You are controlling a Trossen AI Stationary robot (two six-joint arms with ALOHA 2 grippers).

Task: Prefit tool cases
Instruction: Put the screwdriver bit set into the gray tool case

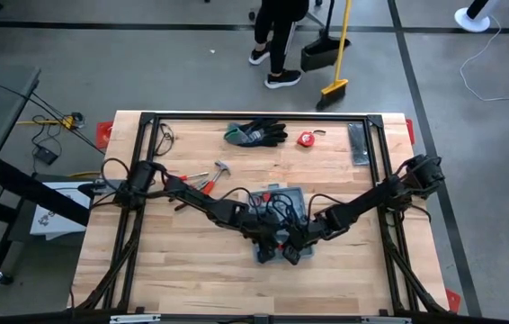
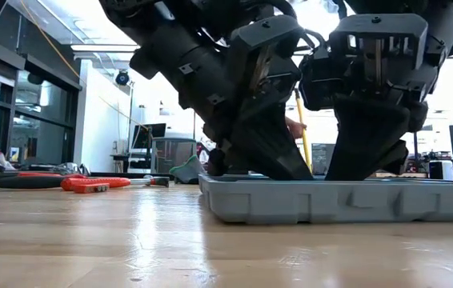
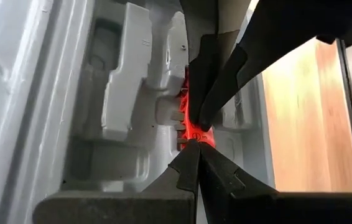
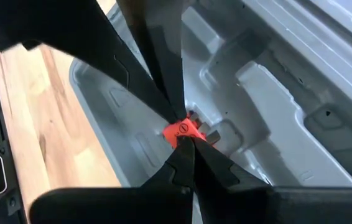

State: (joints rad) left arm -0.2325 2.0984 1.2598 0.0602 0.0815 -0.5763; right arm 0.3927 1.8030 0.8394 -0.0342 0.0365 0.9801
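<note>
Grey-blue moulded plastic tool case (image 1: 277,225) lies open, mid-table, toward the front edge. Left gripper (image 3: 191,142) and right gripper (image 4: 184,138), both closed tight, tips meeting over a small red-orange piece (image 4: 182,130) inside a recess.

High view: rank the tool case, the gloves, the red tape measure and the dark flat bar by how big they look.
Largest to smallest:
1. Tool case, though both arms cover part of it.
2. Gloves.
3. Dark flat bar, close to the gloves, so that order is unsure.
4. Red tape measure.
</note>
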